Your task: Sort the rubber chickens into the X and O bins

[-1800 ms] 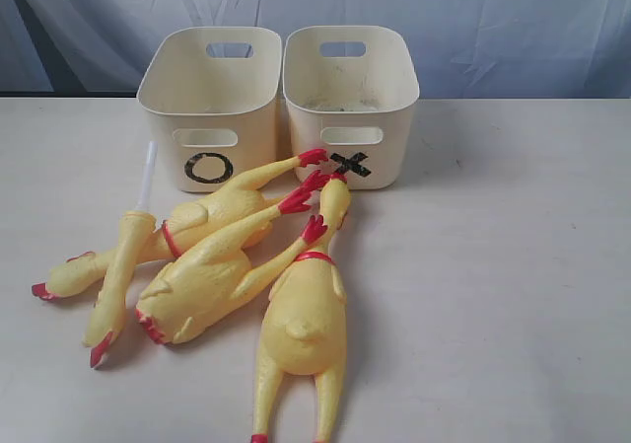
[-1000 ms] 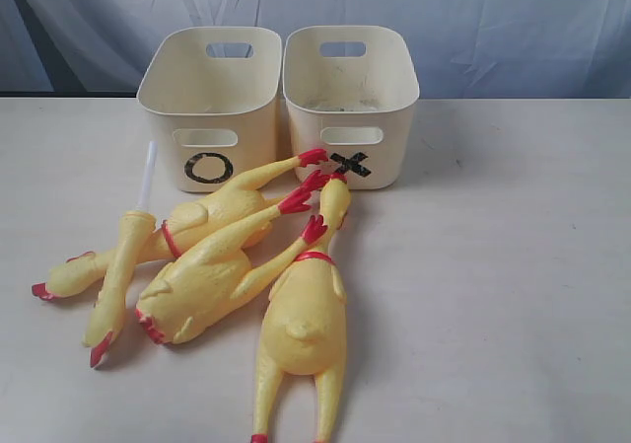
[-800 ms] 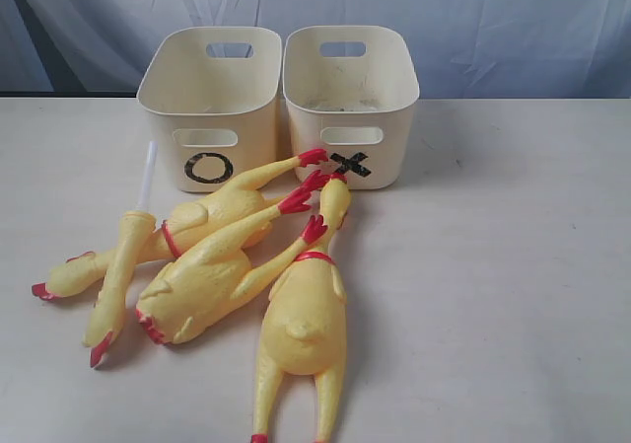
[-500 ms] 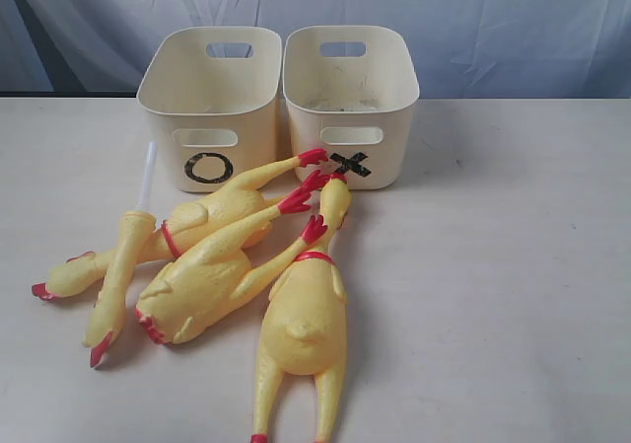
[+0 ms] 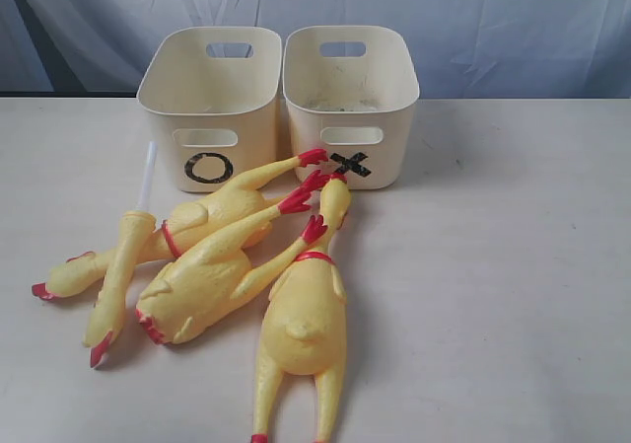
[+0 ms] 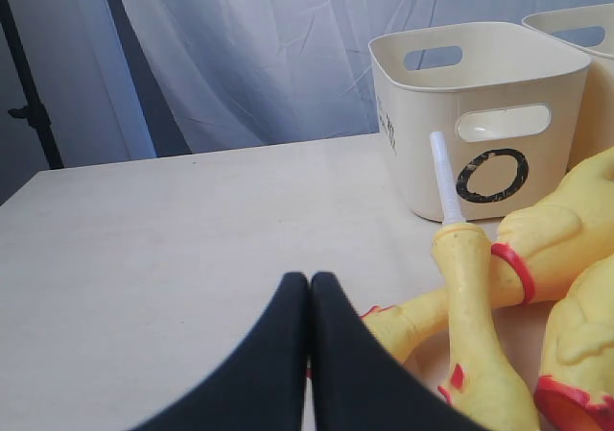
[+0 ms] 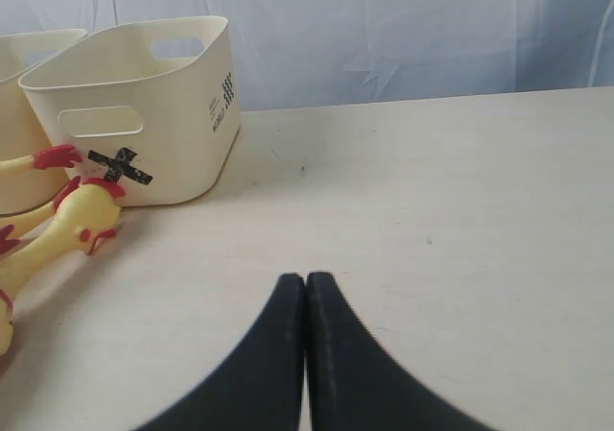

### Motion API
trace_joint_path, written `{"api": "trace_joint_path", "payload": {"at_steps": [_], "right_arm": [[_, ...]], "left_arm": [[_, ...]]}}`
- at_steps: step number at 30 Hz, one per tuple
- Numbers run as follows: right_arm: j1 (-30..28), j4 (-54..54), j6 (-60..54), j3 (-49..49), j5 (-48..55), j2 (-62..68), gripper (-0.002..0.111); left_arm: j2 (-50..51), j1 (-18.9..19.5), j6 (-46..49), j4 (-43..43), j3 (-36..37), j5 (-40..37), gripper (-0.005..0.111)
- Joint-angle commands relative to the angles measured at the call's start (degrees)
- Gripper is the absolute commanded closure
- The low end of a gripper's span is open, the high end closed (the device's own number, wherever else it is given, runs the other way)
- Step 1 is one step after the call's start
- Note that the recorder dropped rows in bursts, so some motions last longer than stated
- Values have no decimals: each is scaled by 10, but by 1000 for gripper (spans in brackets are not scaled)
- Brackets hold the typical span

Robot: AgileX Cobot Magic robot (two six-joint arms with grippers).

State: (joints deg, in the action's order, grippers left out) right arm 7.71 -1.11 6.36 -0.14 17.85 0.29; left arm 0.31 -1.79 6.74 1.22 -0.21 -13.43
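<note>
Several yellow rubber chickens lie in a heap in front of the bins. The thinnest chicken (image 5: 120,265) has a white tube (image 5: 146,175) and lies leftmost. Two more chickens (image 5: 212,216) (image 5: 202,280) cross each other in the middle. The largest chicken (image 5: 304,320) lies with its head toward the X bin (image 5: 352,93). The O bin (image 5: 209,93) stands left of it, touching. Neither gripper shows in the exterior view. My left gripper (image 6: 309,279) is shut and empty, just short of the thin chicken (image 6: 470,287). My right gripper (image 7: 306,278) is shut and empty over bare table, right of the X bin (image 7: 144,105).
The pale table (image 5: 513,265) spreads out to the right of the chickens and bins. A light blue cloth (image 5: 493,19) hangs behind the table. A dark stand (image 6: 24,85) shows at the back edge in the left wrist view.
</note>
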Motion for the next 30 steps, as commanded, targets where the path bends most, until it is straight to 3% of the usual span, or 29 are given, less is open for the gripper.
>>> {"api": "trace_joint_path", "payload": {"at_steps": [1, 7, 14, 18, 30], "right_arm": [[-3, -3, -1, 1, -4, -3, 108], [-3, -3, -2, 1, -4, -3, 108], [-3, -3, -2, 1, -4, -3, 108], [-3, -3, -2, 1, -4, -3, 108], [-3, -3, -2, 1, -4, -3, 108]], "left_arm": [[-3, -4, -1, 0, 2, 2, 106], [-3, -4, -3, -7, 2, 21, 106], [-3, -4, -4, 134, 2, 123, 106], [-3, -4, 0, 120, 2, 183, 106], [-3, -4, -1, 120, 2, 197, 106]]}}
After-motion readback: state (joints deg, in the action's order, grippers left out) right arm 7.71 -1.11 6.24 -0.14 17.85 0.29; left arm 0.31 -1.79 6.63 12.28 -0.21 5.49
